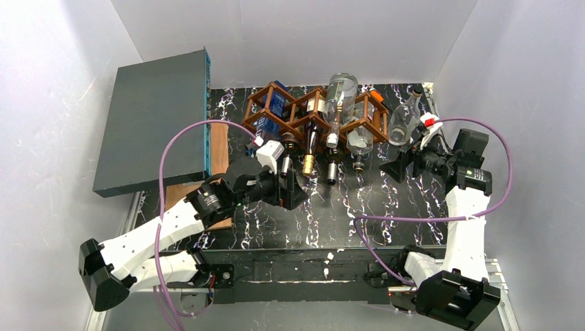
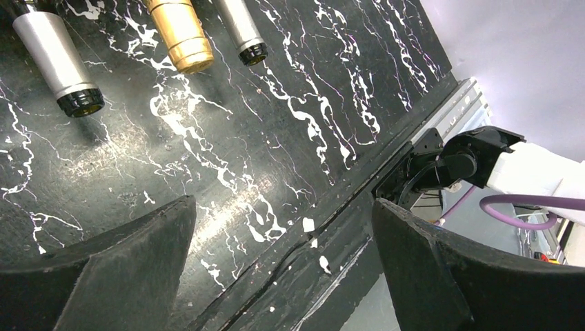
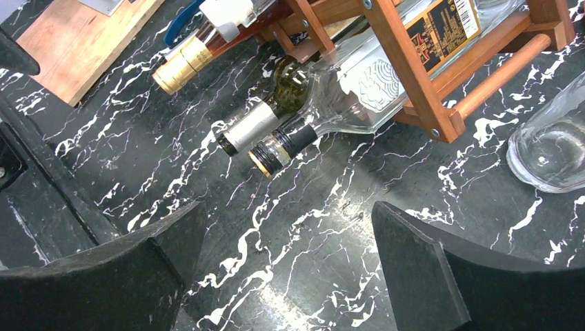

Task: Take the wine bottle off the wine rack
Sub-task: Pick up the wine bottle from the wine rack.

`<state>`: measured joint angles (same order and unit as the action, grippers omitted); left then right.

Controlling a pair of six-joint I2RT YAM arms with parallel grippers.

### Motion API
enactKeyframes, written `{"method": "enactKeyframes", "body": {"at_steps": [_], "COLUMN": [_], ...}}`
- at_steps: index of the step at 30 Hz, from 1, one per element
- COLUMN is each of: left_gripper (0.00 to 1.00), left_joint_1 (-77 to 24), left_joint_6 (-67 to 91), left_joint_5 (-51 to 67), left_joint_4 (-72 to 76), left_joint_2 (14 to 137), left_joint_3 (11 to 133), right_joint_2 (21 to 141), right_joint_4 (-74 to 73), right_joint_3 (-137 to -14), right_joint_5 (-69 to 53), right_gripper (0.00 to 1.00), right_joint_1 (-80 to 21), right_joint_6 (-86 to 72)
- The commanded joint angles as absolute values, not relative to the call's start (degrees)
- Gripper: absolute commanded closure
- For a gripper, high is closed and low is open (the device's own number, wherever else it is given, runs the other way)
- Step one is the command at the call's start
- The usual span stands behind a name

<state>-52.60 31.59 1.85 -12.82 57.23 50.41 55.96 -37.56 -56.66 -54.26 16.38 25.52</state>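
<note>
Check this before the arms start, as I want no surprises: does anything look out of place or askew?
One clear bottle rests on the table past the right end of the wine rack, outside its cells, its neck pointing up. Nothing looks spilled or broken.

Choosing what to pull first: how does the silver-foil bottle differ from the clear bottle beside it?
The silver-foil bottle is dark green glass; the clear bottle is colourless. Its neck is foil-wrapped; the clear one's is black, gold-rimmed. Both lie in the wine rack, necks outward.
</note>
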Motion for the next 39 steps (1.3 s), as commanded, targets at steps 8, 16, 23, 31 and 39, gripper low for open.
{"method": "enactKeyframes", "body": {"at_steps": [8,16,23,31,39], "left_gripper": [0.02,0.02,0.02,0.02,0.02], "left_joint_1": [-51.83,-51.62,-51.51,-51.28,-51.19], "left_joint_6": [31.6,31.64,31.73,31.82,31.82], "left_joint_5": [2.66,2.79,3.08,3.34,3.47], "left_joint_4": [-11.69,-11.51,-11.25,-11.07,-10.99], "left_joint_2": [59.07,59.14,59.5,59.59,59.65], "left_joint_3": [53.88,53.79,53.77,53.7,53.87], "right_joint_2": [54.68,54.55,54.58,54.58,54.62], "right_joint_4": [-36.56,-36.39,-36.32,-36.3,-36.3], "right_joint_3": [-56.08,-55.85,-55.72,-55.65,-55.7], "right_joint_5": [-56.56,-56.76,-56.78,-56.78,-56.78], "right_gripper": [0.02,0.01,0.02,0.01,0.02], "right_joint_1": [16.35,16.35,16.35,16.3,16.3], "right_joint_6": [25.93,25.93,25.93,25.93,26.0]}}
